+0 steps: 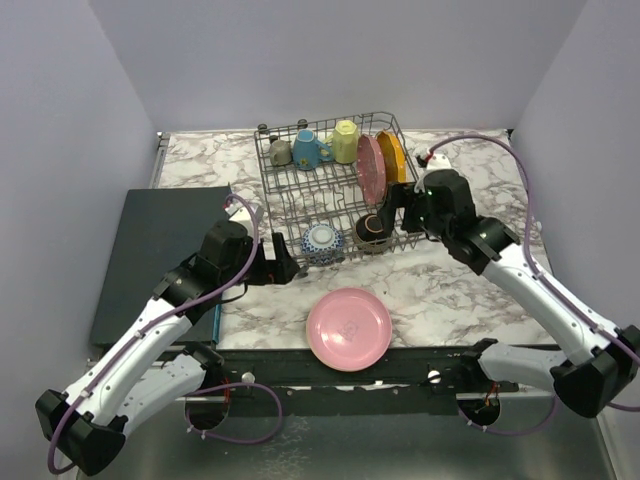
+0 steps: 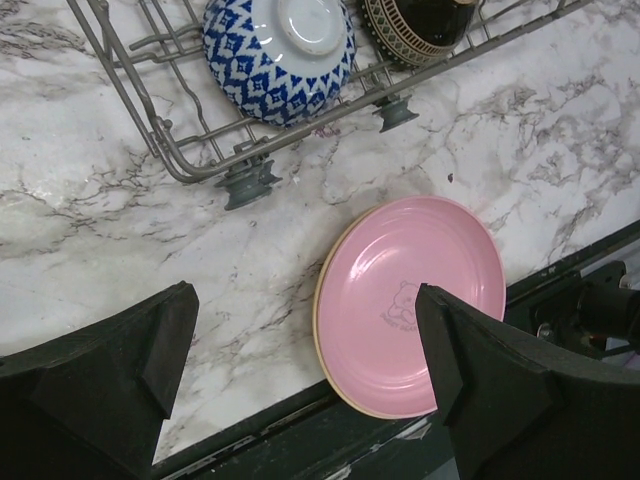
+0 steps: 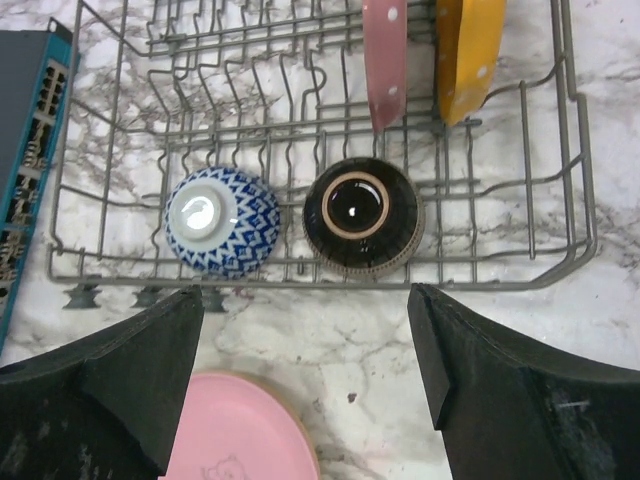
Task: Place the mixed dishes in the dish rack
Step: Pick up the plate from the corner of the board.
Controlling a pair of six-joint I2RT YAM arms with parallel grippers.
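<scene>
One dish rack (image 1: pixel 283 196) is counted, and seven dishes are held in it: three mugs, namely a grey mug (image 1: pixel 281 152), a blue mug (image 1: pixel 308 150) and a yellow mug (image 1: pixel 345 141); two upright plates, a pink dotted plate (image 1: pixel 369 168) and an orange dotted plate (image 1: pixel 391 156); and two upturned bowls, a blue-and-white bowl (image 1: pixel 322 242) and a dark brown bowl (image 1: pixel 374 229). One plain pink plate (image 1: pixel 348 328) is counted outside the rack, so that eight dishes are reached. One dark mat (image 1: pixel 160 255) and two grippers, the left gripper (image 2: pixel 305 300) and the right gripper (image 3: pixel 305 298), are also counted.

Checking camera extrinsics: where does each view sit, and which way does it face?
Top external: above, behind the robot, facing down-forward over dish rack; left arm, right arm show.
Left wrist: down past open left gripper at pink plate.
Right wrist: down past open right gripper at brown bowl.
Shared: both wrists see the blue patterned bowl, pink plate.
</scene>
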